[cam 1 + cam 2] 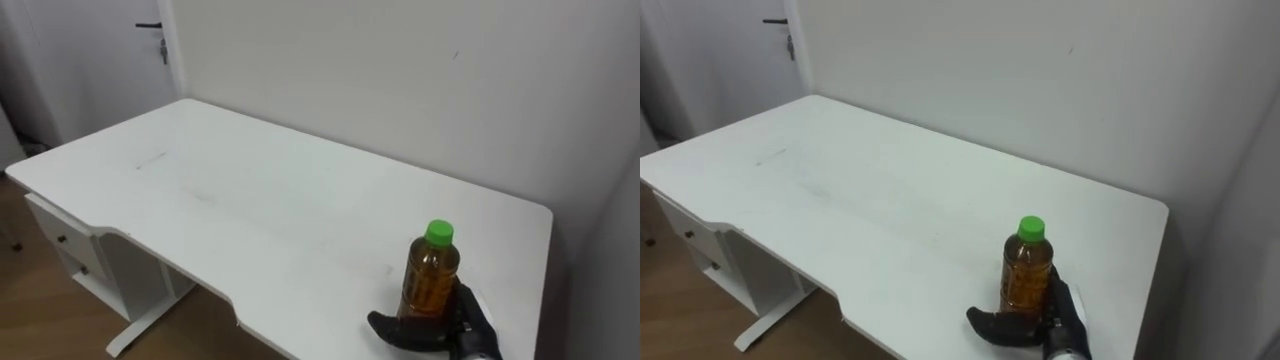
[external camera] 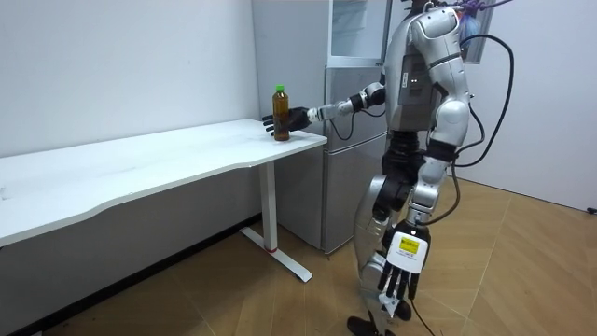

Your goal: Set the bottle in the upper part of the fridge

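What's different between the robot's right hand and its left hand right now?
The right hand is stretched out over the white table; the left hand hangs low at the robot's side. The right hand's fingers are open beside the lower part of the upright bottle; the left hand's fingers hang straight and hold nothing. Both hands have dark fingers.

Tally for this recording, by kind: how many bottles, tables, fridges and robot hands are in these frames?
bottle: 1
table: 1
fridge: 1
robot hand: 2, the right robot hand open beside the bottle's base, the left robot hand hanging open at the robot's side
Total: 5
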You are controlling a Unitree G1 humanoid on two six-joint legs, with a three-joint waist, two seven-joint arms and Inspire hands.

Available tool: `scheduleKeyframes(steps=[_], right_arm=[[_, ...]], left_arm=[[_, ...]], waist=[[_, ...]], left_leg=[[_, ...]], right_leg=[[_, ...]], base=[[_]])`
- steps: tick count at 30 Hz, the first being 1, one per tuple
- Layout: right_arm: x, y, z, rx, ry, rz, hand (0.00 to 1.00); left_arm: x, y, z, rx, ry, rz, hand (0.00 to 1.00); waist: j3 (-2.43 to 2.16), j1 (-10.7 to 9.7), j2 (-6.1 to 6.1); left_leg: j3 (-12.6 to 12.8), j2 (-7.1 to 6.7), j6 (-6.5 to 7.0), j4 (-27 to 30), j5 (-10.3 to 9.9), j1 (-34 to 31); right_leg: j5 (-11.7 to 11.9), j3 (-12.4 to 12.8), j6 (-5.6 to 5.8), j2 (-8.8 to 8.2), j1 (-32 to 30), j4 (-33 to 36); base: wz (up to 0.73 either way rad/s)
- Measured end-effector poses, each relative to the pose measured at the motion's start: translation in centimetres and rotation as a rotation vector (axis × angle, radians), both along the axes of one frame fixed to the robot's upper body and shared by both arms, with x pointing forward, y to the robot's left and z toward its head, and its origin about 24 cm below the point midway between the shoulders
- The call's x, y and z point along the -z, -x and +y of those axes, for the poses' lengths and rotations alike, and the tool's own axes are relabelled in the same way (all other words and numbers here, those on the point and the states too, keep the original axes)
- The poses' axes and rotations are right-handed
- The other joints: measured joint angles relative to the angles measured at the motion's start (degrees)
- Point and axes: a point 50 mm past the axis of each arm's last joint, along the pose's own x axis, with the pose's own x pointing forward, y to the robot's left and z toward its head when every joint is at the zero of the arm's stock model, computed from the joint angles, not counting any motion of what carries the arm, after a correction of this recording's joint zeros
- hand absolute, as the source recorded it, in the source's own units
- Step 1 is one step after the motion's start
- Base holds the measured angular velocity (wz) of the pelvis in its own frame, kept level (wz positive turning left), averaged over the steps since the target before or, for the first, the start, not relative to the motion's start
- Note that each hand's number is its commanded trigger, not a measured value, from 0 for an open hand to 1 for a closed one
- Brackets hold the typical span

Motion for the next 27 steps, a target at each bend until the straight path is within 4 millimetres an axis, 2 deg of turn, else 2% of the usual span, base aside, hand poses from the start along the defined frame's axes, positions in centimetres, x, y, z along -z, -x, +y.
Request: scheduleKeyframes(steps=[4, 5, 6, 7, 8, 9, 21, 27], right_arm=[[0.1, -0.1, -0.2, 0.008, -0.024, 0.008, 0.0], [0.1, -0.1, -0.2, 0.009, -0.027, 0.008, 0.14], [0.2, -0.1, -0.3, 0.008, -0.029, 0.011, 0.43], [0.2, -0.1, -0.4, 0.006, -0.03, 0.013, 0.6], [0.2, -0.1, -0.4, 0.006, -0.031, 0.013, 0.96], [0.2, -0.1, -0.5, 0.008, -0.03, 0.016, 1.0], [0.4, -0.1, -0.7, -0.005, -0.068, 0.032, 1.0], [0.7, 0.0, -0.7, -0.019, -0.077, 0.046, 1.0]], left_arm=[[0.0, 0.1, 0.0, -0.001, -0.002, 0.004, 0.0], [0.0, 0.1, 0.0, -0.001, -0.002, 0.004, 0.0], [0.0, 0.2, 0.0, -0.003, -0.003, 0.006, 0.0], [0.0, 0.4, 0.0, -0.004, -0.003, 0.011, 0.0], [0.0, 0.6, 0.0, -0.005, -0.003, 0.014, 0.0], [0.0, 0.8, 0.0, -0.007, -0.003, 0.02, 0.0], [0.0, 1.1, -0.1, -0.005, 0.024, 0.034, 0.0], [0.0, 1.1, -0.1, -0.004, 0.023, 0.033, 0.0]], waist=[[-0.01, 0.08, -0.03], [0.0, 0.11, -0.04], [0.01, 0.14, -0.07], [0.03, 0.15, -0.12], [0.04, 0.15, -0.13], [0.07, 0.15, -0.19], [0.04, 1.46, -0.49], [-0.01, 1.44, -0.57]], left_leg=[[0.02, 0.01, 0.01, 0.0, 0.06, 0.19], [0.02, 0.01, 0.02, -0.01, 0.07, 0.19], [0.01, 0.0, 0.02, -0.01, 0.09, 0.21], [0.01, -0.01, 0.03, -0.01, 0.09, 0.29], [0.01, -0.01, 0.03, -0.01, 0.09, 0.35], [0.01, -0.01, 0.03, -0.01, 0.09, 0.47], [-0.48, -0.14, -0.02, 0.1, 0.12, 0.28], [-0.45, -0.12, -0.02, 0.33, 0.17, 0.49]], right_leg=[[0.0, 0.03, 0.0, -0.06, 0.08, 0.16], [0.0, 0.0, 0.0, -0.07, 0.08, 0.22], [0.0, -0.03, 0.0, -0.08, 0.12, 0.23], [0.0, -0.06, 0.0, -0.09, 0.21, 0.23], [0.0, -0.08, 0.0, -0.1, 0.27, 0.23], [0.0, -0.14, 0.0, -0.1, 0.44, 0.22], [-0.01, -0.38, 0.02, -0.03, 0.65, -0.25], [-0.02, -0.33, 0.03, -0.04, 0.74, -0.19]], base=[[0.0], [0.0], [0.0], [0.0], [0.0], [0.0], [0.02], [0.02]])
